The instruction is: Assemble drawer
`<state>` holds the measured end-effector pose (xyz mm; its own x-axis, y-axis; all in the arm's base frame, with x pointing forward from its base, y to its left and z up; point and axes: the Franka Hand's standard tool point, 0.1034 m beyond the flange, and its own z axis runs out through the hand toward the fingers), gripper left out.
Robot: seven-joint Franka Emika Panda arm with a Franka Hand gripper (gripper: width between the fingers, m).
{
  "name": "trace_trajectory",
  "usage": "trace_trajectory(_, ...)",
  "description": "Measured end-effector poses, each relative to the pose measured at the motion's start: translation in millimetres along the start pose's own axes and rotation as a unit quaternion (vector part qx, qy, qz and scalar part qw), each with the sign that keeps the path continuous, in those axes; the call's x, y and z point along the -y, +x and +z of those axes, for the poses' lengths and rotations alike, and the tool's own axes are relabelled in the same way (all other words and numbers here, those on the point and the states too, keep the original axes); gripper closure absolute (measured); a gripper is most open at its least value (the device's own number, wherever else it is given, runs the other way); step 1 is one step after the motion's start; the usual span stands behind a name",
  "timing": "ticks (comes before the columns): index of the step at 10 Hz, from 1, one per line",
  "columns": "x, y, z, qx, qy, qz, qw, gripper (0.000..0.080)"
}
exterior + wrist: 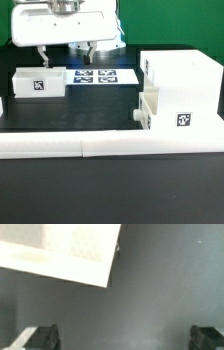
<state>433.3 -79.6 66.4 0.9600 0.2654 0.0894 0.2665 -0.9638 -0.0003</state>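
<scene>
The large white open-fronted shell (182,85) stands at the exterior view's right, with a tag on its front. A small white tray (148,112) sits against the shell's left side, partly in it. A second small tray (38,82) with a tag lies at the exterior view's left. My gripper (65,52) hangs above the table behind this tray, open and empty. In the wrist view my gripper (122,336) shows two wide-apart fingertips (40,336) over bare dark table. A white corner (60,252) of a part lies beyond them; I cannot tell which part.
The marker board (92,76) lies flat under and just right of the gripper. Long low white border bars (100,148) run along the table's front. A bit of another white piece (3,105) shows at the left edge.
</scene>
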Motion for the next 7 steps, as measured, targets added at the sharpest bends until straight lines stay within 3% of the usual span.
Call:
trace_trajectory(2,1.4,-13.0,-8.8,0.001,-0.004,0.012,1.000,0.0151)
trace_trajectory(7,2.2,-13.8,-7.1,0.006,-0.001,0.018,1.000,0.0151)
